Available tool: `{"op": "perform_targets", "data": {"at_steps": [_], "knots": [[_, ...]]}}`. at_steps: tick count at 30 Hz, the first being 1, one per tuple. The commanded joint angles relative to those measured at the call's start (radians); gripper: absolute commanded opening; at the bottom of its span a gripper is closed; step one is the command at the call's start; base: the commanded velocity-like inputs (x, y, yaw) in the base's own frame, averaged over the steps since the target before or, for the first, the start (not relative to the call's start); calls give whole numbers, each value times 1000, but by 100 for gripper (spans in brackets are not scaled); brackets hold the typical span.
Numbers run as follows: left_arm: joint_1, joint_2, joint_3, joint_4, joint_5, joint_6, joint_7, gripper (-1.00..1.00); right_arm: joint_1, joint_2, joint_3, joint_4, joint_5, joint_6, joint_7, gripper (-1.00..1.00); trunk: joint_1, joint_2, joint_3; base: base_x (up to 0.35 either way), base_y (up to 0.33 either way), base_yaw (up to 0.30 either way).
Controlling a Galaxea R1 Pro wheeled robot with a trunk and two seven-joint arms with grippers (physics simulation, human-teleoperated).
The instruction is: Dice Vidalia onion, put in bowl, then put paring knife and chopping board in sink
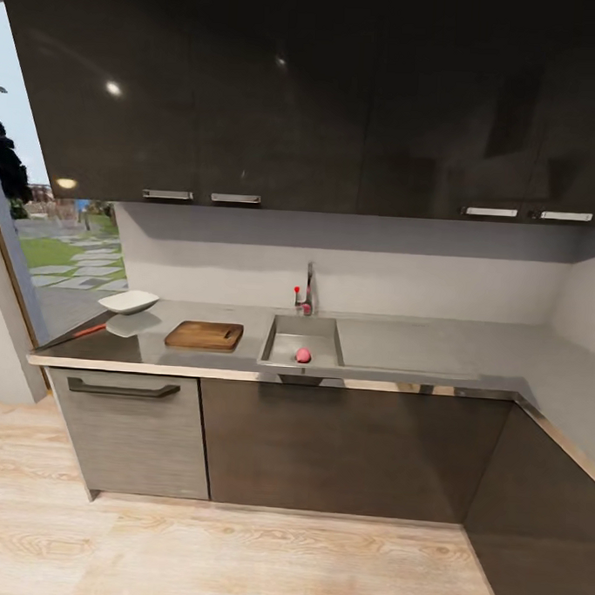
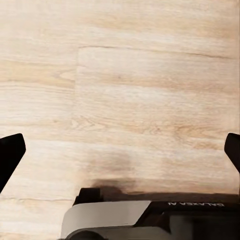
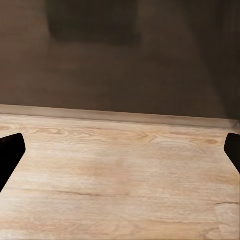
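Head view: Vidalia onion point(image 1: 303, 354) sits in the sink point(image 1: 282, 340), frame centre, well ahead of both arms; wrist views show both sets of jaws spread, empty, over floor point(image 2: 130, 90).

A kitchen corner seen from above and in front. Glossy black upper cabinets point(image 1: 282, 96) run along the top, with slim metal handles point(image 1: 168, 194) and small ceiling-light reflections on their doors. Below them is a plain pale grey wall point(image 1: 403, 277). Dark lower cabinets point(image 1: 351, 449) stand on a pale wood plank floor point(image 1: 214, 555); the leftmost unit is a grey drawer front point(image 1: 133, 446) with a dark bar handle. At the far left, a large window point(image 1: 64, 250) shows daylight, grass and stepping stones outside.
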Motion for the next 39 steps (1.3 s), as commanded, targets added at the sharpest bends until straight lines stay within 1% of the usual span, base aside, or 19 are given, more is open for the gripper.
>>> {"op": "perform_targets", "data": {"at_steps": [1, 2, 4, 5, 6, 7, 9, 12, 13, 17, 18, 19, 22, 24, 26, 28, 33, 36, 39], "knots": [[0, -1, 1, -35, 1, 27, 5, 100, -1, 0, -1, 1, 5, -2, -2, 100, 0, -1, -1, 0, 0, 0], [0, -2, 0, -97, 1, 79, 8, 100, -1, 0, -1, 1, 5, -2, -2, 100, 0, -1, -1, 0, 0, 0], [0, -3, 0, -158, 1, 129, 10, 100, -1, 0, -1, 1, 5, -2, -2, 100, 0, -1, -1, 0, 0, 0], [0, -5, -1, -217, 1, 182, 11, 100, -1, 0, -1, 1, 5, -1, -2, 100, 0, -1, -1, 0, 0, 0], [0, -6, -2, -246, 1, 210, 11, 100, -1, 0, -1, 1, 5, -1, -2, 100, 0, -1, -1, 0, 0, 0], [0, -8, -3, -301, 0, 270, 12, 100, -1, 0, -1, 1, 5, -1, -2, 100, 0, -1, -1, 0, 0, 0], [0, -12, -5, -355, 0, 335, 12, 100, -1, 0, -1, 1, 5, -1, -2, 100, 0, -1, -1, 0, 0, 0], [-1, -24, -14, -501, -2, 523, 11, 100, -1, 0, -1, 1, 5, -1, -2, 100, 0, -1, -1, 0, 0, 0], [-2, -29, -19, -610, -3, 634, 10, 100, -1, -1, -1, 1, 5, -1, -2, 100, 0, -1, -1, 0, 0, 0], [-7, -41, -32, -706, -3, 704, 10, 100, -1, 0, -1, 1, 5, -1, -2, 100, 0, -1, -1, 0, 0, 0], [-14, -49, -47, -738, -5, 729, 11, 100, -1, -1, -1, 1, 5, -1, -2, 100, 0, -1, -1, 0, 0, 0], [-51, -62, -94, -803, -10, 789, 14, 100, -1, -2, -1, 1, 5, -1, -2, 100, 0, -1, -1, 0, 0, 0], [-101, -70, -126, -837, -13, 860, 23, 100, -1, -4, -1, 1, 5, -2, -2, 100, 0, -1, -1, 0, 0, 0], [-131, -74, -137, -846, -14, 894, 29, 100, -1, -5, -1, 1, 5, -2, -2, 100, 0, -1, -1, 0, 0, 0], [-152, -76, -141, -851, -14, 908, 31, 100, -1, -5, -1, 1, 5, -1, -2, 100, 0, -1, -1, 0, 0, 0], [-202, -77, -147, -866, -14, 930, 35, 100, -1, -5, -1, 1, 5, -1, -2, 100, 0, -1, -1, 0, 0, 0], [-259, -78, -148, -878, -14, 962, 36, 100, -1, -3, -1, 1, 5, -1, -2, 100, 0, -1, -1, 0, 0, 0], [-317, -80, -149, -881, -13, 1006, 37, 100, -1, -2, -1, 1, 5, 0, -2, 100, 0, -1, -1, 0, 0, 0], [-377, -82, -149, -879, -9, 1026, 37, 100, -1, -2, -1, 1, 5, 0, -2, 100, 0, -1, -1, 0, 0, 0]]}}
